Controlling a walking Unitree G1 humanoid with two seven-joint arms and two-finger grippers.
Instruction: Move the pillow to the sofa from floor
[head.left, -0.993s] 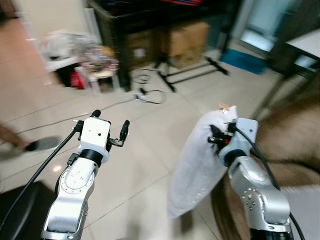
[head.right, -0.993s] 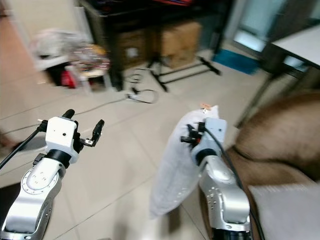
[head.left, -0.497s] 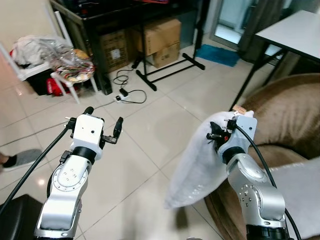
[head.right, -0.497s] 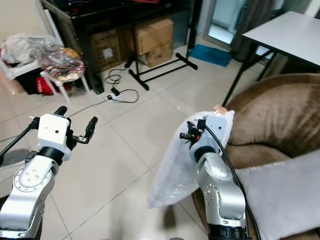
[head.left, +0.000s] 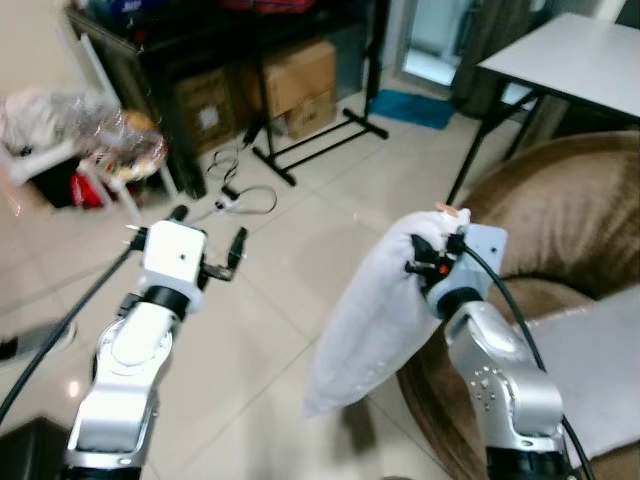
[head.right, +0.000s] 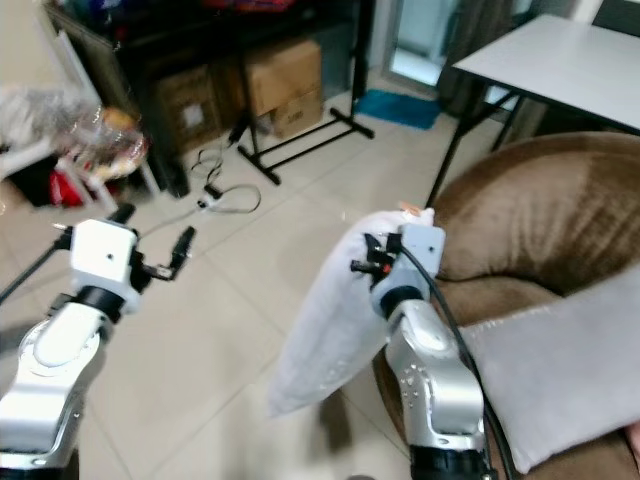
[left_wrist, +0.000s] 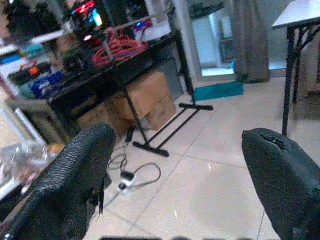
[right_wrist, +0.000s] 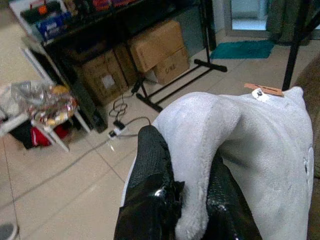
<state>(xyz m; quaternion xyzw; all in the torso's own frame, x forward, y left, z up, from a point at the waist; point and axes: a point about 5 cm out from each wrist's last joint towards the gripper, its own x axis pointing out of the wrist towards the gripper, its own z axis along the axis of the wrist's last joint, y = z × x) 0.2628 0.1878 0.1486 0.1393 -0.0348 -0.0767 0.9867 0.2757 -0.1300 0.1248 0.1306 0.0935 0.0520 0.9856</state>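
Your right gripper (right_wrist: 186, 200) is clamped on a fold near the top of the white pillow (head.left: 370, 310), fingers (right_wrist: 150, 175) closed on the fabric; the pillow hangs off the floor (head.left: 290, 260), just beside the front edge of the brown sofa (head.left: 560, 220). A second grey pillow (head.right: 560, 350) lies on the sofa seat to your right.

Your left gripper (head.left: 205, 235) is held up over bare tiled floor with its fingers (left_wrist: 80, 170) spread wide apart and holding nothing.

Ahead of you, three cardboard boxes (head.left: 300, 80) sit under a dark shelf unit (head.left: 200, 40); what is inside them cannot be seen. To the left is a clear bag (head.left: 130, 145) of coloured items on a white rack, blurred. A black stand's feet (head.left: 320, 140) and a cable with a plug (head.left: 240, 195) lie on the tiles between you and the boxes. A white bench (head.left: 560, 50) on thin black legs stands beyond the sofa, with a teal mat (head.left: 420, 108) near a doorway.

Open floor lies between your two arms and ahead of the pillow.

The right wrist view shows an orange tag (right_wrist: 265, 89) at the pillow's top corner. The left wrist view shows red cables (left_wrist: 120, 42) piled on the shelf unit's top
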